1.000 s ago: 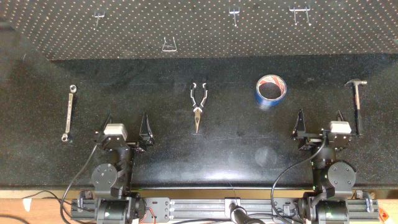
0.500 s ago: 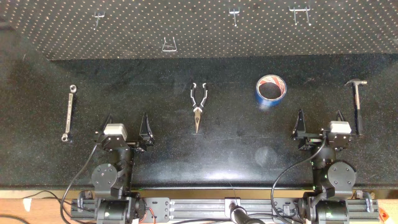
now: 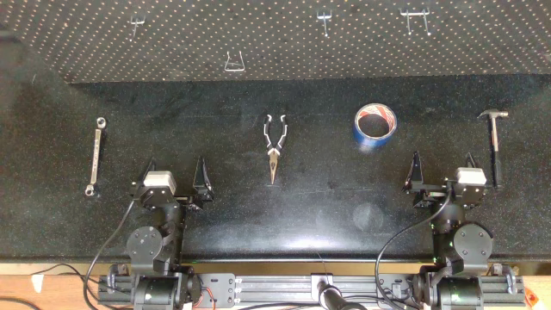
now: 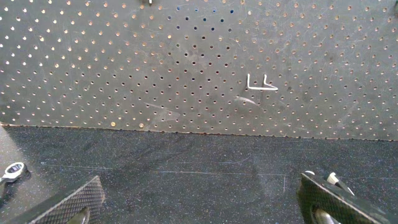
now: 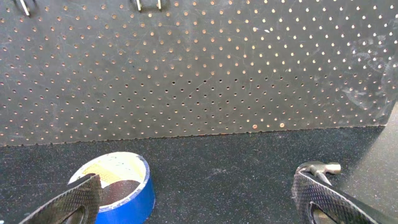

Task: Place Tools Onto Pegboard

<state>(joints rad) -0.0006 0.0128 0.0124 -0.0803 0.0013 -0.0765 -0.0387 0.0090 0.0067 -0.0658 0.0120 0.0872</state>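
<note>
Four tools lie on a black surface (image 3: 327, 198) before a pegboard (image 3: 275, 34), and none is hung yet. Needle-nose pliers (image 3: 275, 145) are laid at the middle, handles toward the pegboard. A wrench (image 3: 95, 157) is set well left of the pliers, a roll of blue tape (image 3: 375, 125) to their right, and a hammer (image 3: 493, 142) farther right again. The left pincer (image 3: 176, 164) is held spread and empty, left of the pliers, between them and the wrench. The right pincer (image 3: 442, 159) is also spread and empty, right of the pliers, with the hammer just beside its outer finger. The hammer's handle runs away from the pegboard, so it is judged best placed for the right arm.
</note>
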